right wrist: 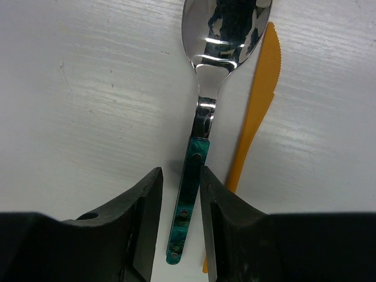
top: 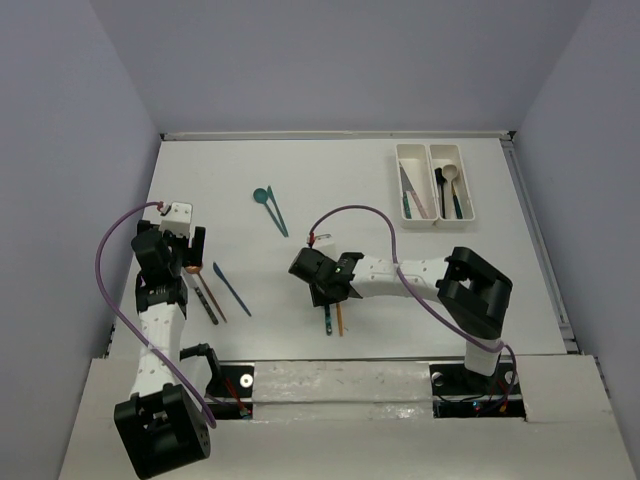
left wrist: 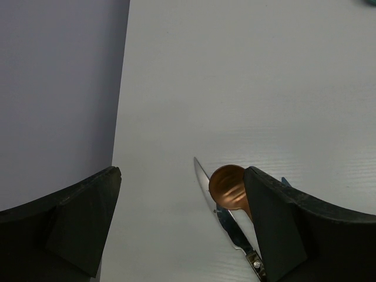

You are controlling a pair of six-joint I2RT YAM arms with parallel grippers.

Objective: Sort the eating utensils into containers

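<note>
The right tool (right wrist: 180, 173) sits low over the table (top: 350, 180), a little below the middle of the top view. Its two dark fingers (right wrist: 141, 223) are drawn in narrowly on either side of the marbled teal, riveted handle of a silver-bowled spoon (right wrist: 200, 132). The spoon lies flat with its bowl at the top of the wrist frame. Whether the pads actually press the handle or only bracket it cannot be told, as a thin dark sliver shows on the left side. An orange knife (right wrist: 258, 100) lies just beside the spoon on the right, roughly parallel, with its serrated edge facing away. The left tool (left wrist: 182, 176) hangs at the left of the top view with its jaws spread wide and nothing between them. A copper spoon (left wrist: 228, 187) shows its round bowl right against the inner edge of the right-hand finger, lying over the blade of a black-handled knife (left wrist: 235, 229). In the top view a blue knife (top: 232, 289) lies slantwise near these two, on their right. A teal spoon (top: 262, 195) and a teal knife (top: 277, 217) lie together at upper centre, well apart from both arms. The joined white trays (top: 437, 220) stand at the upper right. A few utensils lie lengthwise in each, among them a beige spoon (top: 452, 178) and a black piece (top: 440, 185) in the right-hand one.
</note>
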